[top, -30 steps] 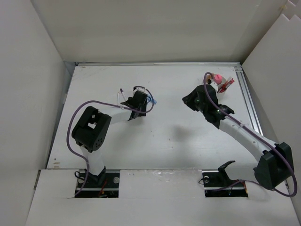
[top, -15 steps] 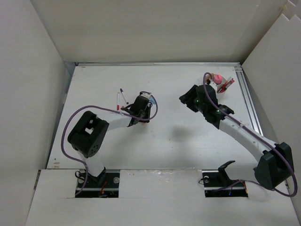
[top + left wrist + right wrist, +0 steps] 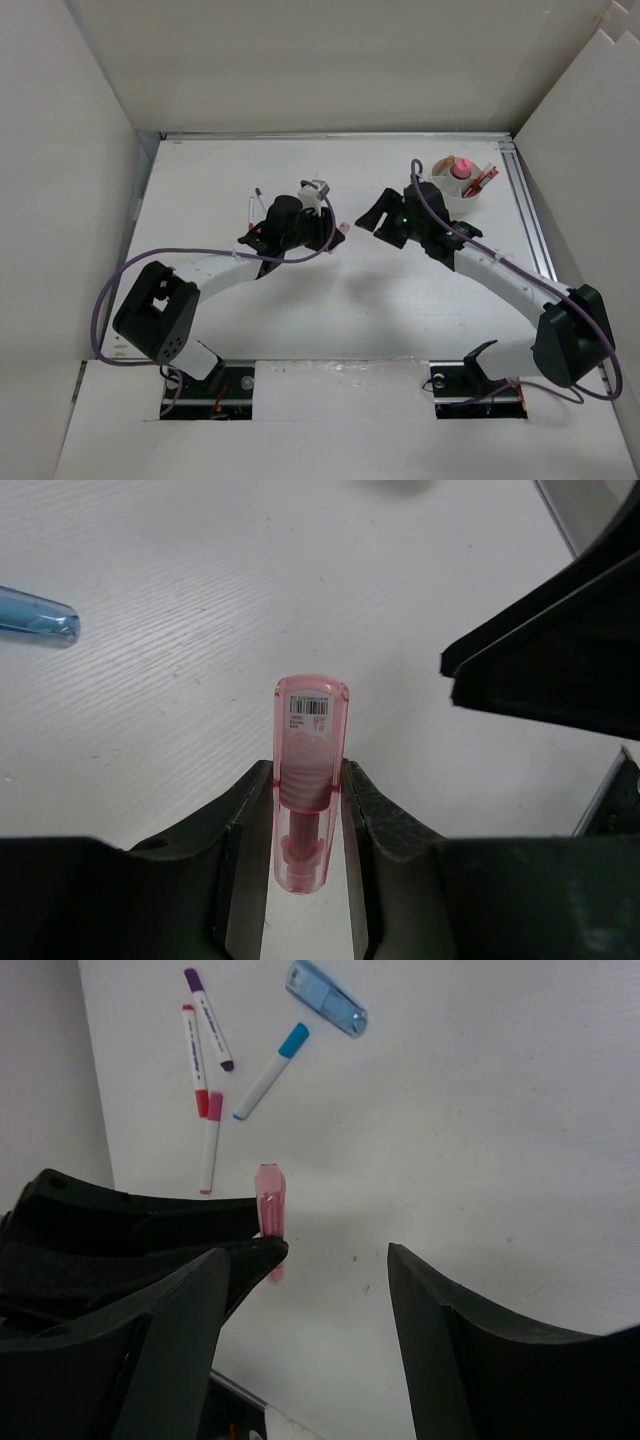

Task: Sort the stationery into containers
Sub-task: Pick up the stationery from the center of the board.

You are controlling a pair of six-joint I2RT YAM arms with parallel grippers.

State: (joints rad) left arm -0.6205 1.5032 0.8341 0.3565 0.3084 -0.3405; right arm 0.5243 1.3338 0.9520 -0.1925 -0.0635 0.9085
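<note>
The left arm's fingers are clamped on a translucent pink piece near the centre of the top view. The right arm's fingers stand apart, just beside it. The white cup sits on the tabletop at upper right, seemingly holding pink and red items. Loose markers lie at the right wrist view's upper left.

Glossy translucent plastic pink case, matt black plastic left hand, faintly grained matt white table.
</note>
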